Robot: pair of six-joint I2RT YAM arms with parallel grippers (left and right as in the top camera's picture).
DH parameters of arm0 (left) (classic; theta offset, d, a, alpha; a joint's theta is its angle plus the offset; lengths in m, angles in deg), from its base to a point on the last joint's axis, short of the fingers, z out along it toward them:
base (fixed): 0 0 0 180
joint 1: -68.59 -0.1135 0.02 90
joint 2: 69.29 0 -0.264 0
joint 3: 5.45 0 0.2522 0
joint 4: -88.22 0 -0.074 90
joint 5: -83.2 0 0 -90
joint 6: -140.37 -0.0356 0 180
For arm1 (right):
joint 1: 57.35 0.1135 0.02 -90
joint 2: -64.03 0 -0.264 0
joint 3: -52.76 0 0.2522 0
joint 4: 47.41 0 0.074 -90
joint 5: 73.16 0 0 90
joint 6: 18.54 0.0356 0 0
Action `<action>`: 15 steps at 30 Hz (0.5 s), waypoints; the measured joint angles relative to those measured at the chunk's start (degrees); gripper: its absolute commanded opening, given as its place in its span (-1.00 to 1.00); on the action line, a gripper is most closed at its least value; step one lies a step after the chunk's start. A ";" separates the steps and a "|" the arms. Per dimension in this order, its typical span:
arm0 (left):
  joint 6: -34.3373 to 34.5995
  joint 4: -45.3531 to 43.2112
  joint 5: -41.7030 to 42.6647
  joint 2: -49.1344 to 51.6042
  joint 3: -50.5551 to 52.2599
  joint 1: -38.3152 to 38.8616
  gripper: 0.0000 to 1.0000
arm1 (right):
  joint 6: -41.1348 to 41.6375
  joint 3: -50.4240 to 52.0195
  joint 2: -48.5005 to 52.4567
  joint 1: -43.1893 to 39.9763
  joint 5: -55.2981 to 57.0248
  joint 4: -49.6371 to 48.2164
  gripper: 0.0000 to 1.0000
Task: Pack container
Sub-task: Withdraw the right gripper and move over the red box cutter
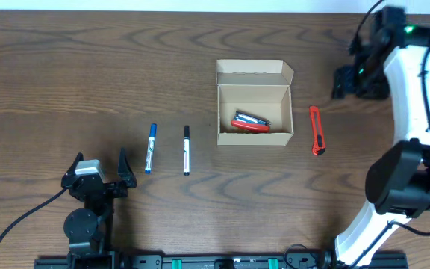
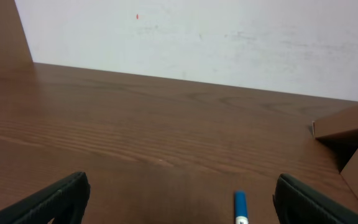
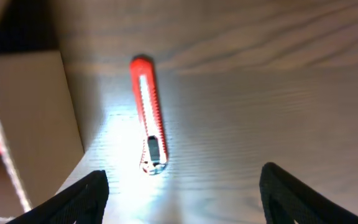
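Cardboard container (image 1: pixel 254 138) mid-table, flap lid open, red items (image 1: pixel 250 123) inside. Just right of it, not touching, a red utility knife (image 1: pixel 316 130). Near that, right gripper (image 3: pixel 184 177) spread, empty. Leftward, black marker (image 1: pixel 186 149), blue marker (image 1: pixel 150 148), then left gripper (image 1: pixel 100 161) spread wide, empty.

- No lettering, label or number can be read anywhere in my views.
- My plain tan cardboard box (image 1: pixel 254 139) shows unmarked walls and flap.
- The white-barrelled blue-capped marker (image 1: pixel 150 149) and black-capped marker (image 1: pixel 186 150) are too small for any print to be made out.
- My red plastic utility knife (image 3: pixel 149 118), seen close from the right wrist, shows no legible brand.
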 measured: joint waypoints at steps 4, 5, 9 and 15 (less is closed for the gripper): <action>0.00 0.02 0.02 0.00 0.00 0.00 0.91 | -1.86 7.48 0.00 0.68 -2.73 -5.22 0.43; 0.00 0.00 0.00 0.00 0.00 0.00 0.91 | -2.29 9.03 0.00 0.76 -3.15 -6.49 0.43; 0.00 0.00 0.02 0.00 0.00 0.00 0.90 | -3.63 14.75 0.00 0.81 -5.18 -11.32 0.45; 0.00 0.00 0.00 0.00 0.00 0.00 0.91 | -4.44 21.57 0.00 0.81 -6.71 -16.92 0.46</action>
